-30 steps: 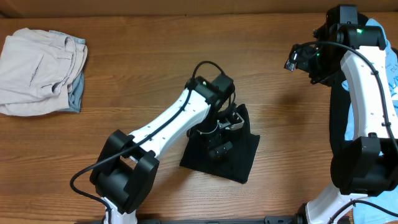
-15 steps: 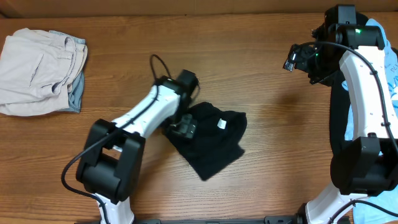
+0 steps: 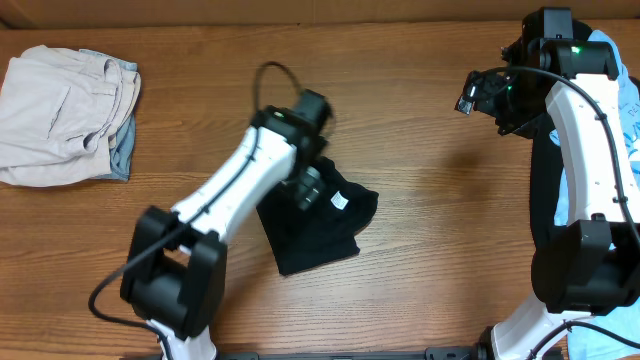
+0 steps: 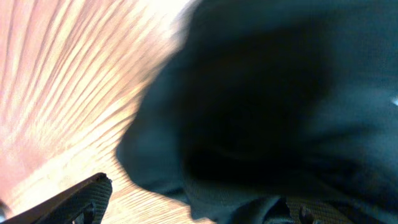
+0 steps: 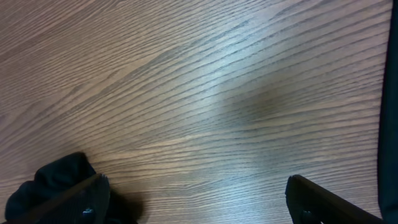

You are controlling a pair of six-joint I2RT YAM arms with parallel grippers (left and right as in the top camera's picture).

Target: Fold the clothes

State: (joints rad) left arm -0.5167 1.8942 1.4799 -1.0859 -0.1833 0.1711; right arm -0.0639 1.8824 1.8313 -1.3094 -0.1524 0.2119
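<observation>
The black T-shirt lies as a folded bundle on the wooden table, just left of centre, with its small white neck label facing up. My left gripper is low over the shirt's upper left edge. In the left wrist view the black fabric fills most of the picture, and the left gripper has its fingers wide apart with cloth lying between them. My right gripper hangs open and empty above bare table at the far right. In the right wrist view the right gripper is open, with a corner of the shirt at the lower left.
A pile of folded beige clothes with a grey-blue piece lies at the far left. A light-blue garment and a dark garment lie at the right edge beside the right arm.
My left arm swung left and then away across the table, and the black shirt slid left with it and turned. The right arm has not moved.
</observation>
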